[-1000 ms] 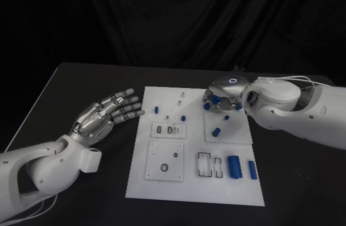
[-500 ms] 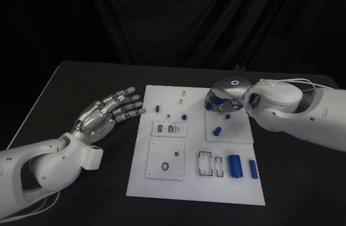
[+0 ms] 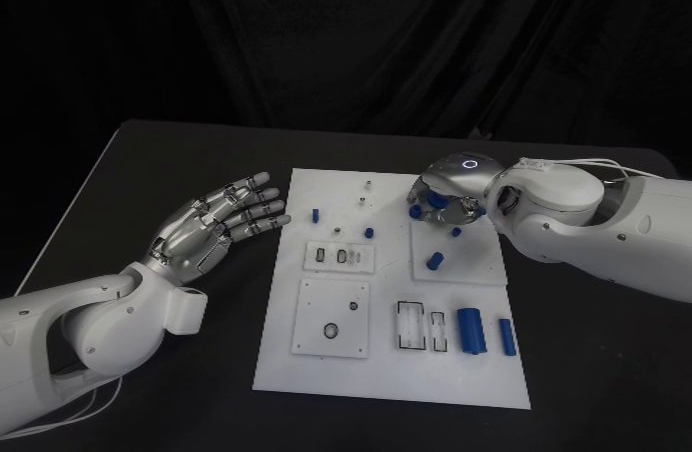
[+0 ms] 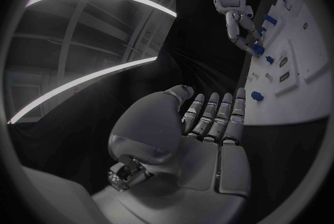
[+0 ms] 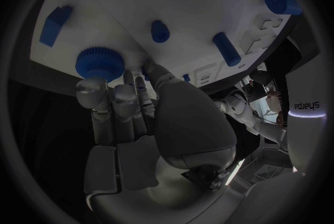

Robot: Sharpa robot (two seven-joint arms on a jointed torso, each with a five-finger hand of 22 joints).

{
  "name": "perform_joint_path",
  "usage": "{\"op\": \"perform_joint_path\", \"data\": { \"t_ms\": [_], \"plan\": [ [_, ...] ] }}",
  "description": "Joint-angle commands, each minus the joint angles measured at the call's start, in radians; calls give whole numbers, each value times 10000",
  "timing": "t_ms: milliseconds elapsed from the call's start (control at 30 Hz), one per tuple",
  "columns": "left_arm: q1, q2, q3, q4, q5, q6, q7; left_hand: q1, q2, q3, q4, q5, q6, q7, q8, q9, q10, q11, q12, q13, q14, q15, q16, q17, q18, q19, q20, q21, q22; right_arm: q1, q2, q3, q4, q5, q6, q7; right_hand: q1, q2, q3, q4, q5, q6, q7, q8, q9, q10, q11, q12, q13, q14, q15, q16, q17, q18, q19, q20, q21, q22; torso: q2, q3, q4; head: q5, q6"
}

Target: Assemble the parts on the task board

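Note:
The white task board (image 3: 378,377) lies in the middle of the black table. My right hand (image 3: 441,202) hovers over its far right corner, fingers curled down, and pinches a blue toothed gear (image 5: 99,62) at its fingertips (image 5: 92,90), close against the board. My left hand (image 3: 216,222) is open, fingers spread, just off the board's left edge and touching nothing. Small blue pegs (image 3: 433,264) (image 3: 368,235) (image 3: 315,214) stand on the board. Two blue cylinders (image 3: 469,334) (image 3: 506,338) lie near the front right.
Two white inset plates (image 3: 332,320) (image 3: 340,259) and an outlined slot (image 3: 418,330) sit on the board's nearer half. A blue block (image 5: 55,24) and another peg (image 5: 160,30) are near the gear. Bare black table (image 3: 173,162) surrounds the board.
My right hand has shifted a little to the right over the board's far corner, keeping the gear at its fingertips. My left hand stays open in nearly the same place.

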Motion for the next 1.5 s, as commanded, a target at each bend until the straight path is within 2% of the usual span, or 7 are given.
{"op": "perform_joint_path", "data": {
  "t_ms": [33,500,600,667,800,1267,1500],
  "plan": [
    [4,26,0,-13,85,197,2304,-73,-6,71,16,33,-32,67,8,3,-18,60,34,-9,-43,43,34,-6,-174,-76,12,-47,-11,-89,16,-27,-60,79,-175,81,-116,-97,-42,107,-317,-215,74,-119,-12,-301,38,-101,9,-99,33,-128,-180,31,-132,10,-127,-146,-4,0,-5,29,-14],
    [2,27,-12,-47,88,211,2230,-93,-11,102,5,27,-51,78,-1,0,-38,73,29,-13,-60,50,38,-7,-180,-96,13,-57,-17,-139,-34,-27,53,155,-522,230,-155,-117,-72,151,-379,-142,80,-62,95,-483,60,-21,85,-233,60,-312,-480,79,-273,34,-342,-382,12,5,8,46,0],
    [2,35,-15,-57,88,219,2216,-99,-11,112,2,25,-52,82,-2,-1,-43,77,28,-14,-56,53,49,-5,-182,-101,14,-60,-19,-152,-42,-27,83,214,-490,253,-46,-34,43,99,-1,226,69,141,239,-275,46,180,155,-188,70,-289,-391,65,-222,44,-326,-303,11,7,12,40,-8],
    [2,41,-16,-63,88,226,2206,-99,-11,112,2,25,-52,82,-2,-1,-43,77,28,-14,-56,53,49,-5,-182,-101,14,-60,-19,-158,-41,-27,85,242,-436,258,56,65,236,57,414,809,-67,441,423,30,18,368,212,-141,53,-261,-302,49,-158,33,-281,-199,7,8,12,39,-12],
    [2,60,-21,-94,89,248,2173,-105,-10,123,-1,24,-36,88,1,1,-45,83,29,-15,-51,56,61,-3,-184,-106,14,-62,-21,-168,-42,-27,68,284,-315,260,111,92,462,35,644,964,-74,492,510,302,-37,472,226,-105,12,-251,-246,33,-89,0,-226,-76,5,9,1,57,-9],
    [0,123,-34,-230,89,288,2113,-128,-10,161,-11,18,-50,112,-4,0,-45,107,36,-14,-12,66,123,8,-190,-118,16,-67,-24,-195,14,-27,-5,513,-305,388,121,50,732,24,684,1139,-103,545,623,546,-108,507,207,-86,-51,-288,-261,18,-42,-59,-197,20,5,2,-6,85,-18],
    [-1,135,-34,-276,89,299,2080,-128,-10,161,-11,18,-50,112,-4,0,-45,107,36,-14,-12,66,123,8,-190,-118,16,-67,-24,-205,39,-27,-38,534,-552,338,-10,46,874,95,646,1567,-139,776,851,835,-202,592,231,-6,-125,-260,-124,-5,35,-130,-137,165,14,7,7,82,16]
  ]
}}
